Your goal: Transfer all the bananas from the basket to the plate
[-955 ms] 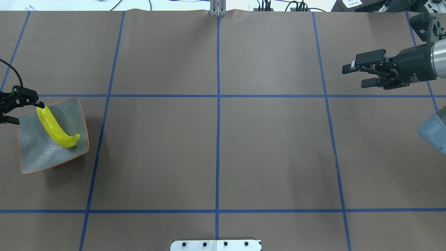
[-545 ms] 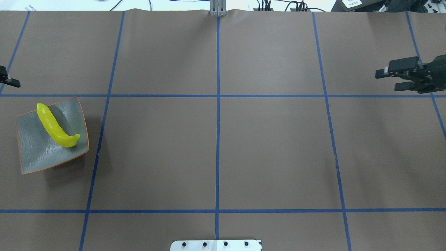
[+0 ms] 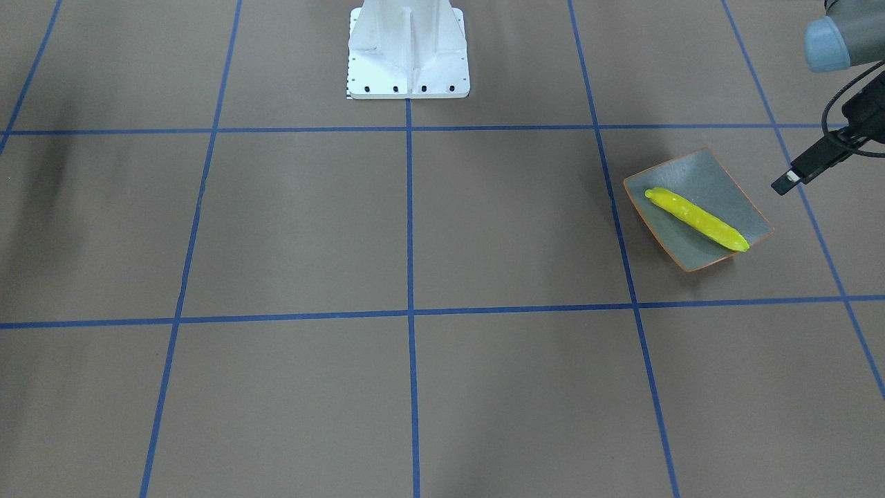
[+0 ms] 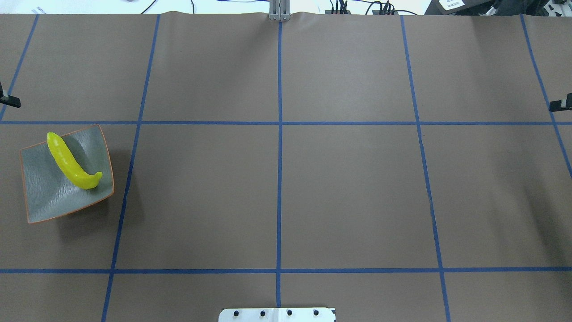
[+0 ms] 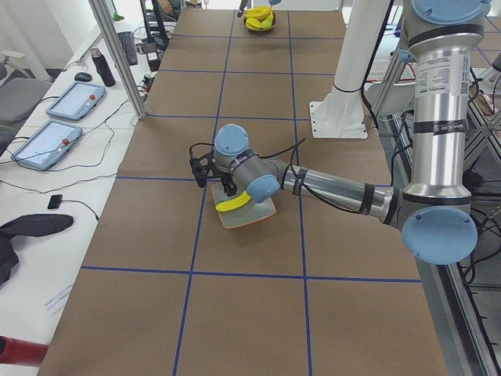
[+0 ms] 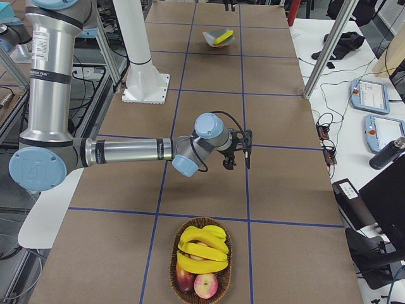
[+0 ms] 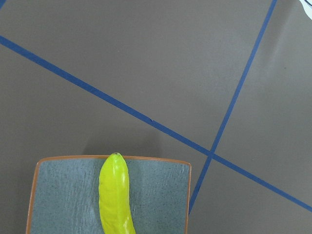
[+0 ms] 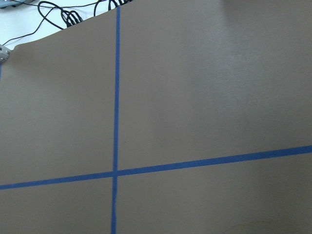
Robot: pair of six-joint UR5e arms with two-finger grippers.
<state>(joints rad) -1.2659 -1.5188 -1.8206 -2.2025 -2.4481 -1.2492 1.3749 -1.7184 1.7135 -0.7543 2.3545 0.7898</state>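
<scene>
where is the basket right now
The basket sits at the end of the table on the robot's right, outside the overhead view. In the exterior right view it is in the near foreground, holding bananas.

No legible text; printing on near arm's label (image 5: 437, 95) too small to read.

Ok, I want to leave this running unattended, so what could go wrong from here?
1. The banana lies diagonally across the plate, with its tips reaching the rim. Adding the rest may crowd one off.
2. In the basket, the bananas rest on red fruit, so a grasp might drag one of those out too.
</scene>
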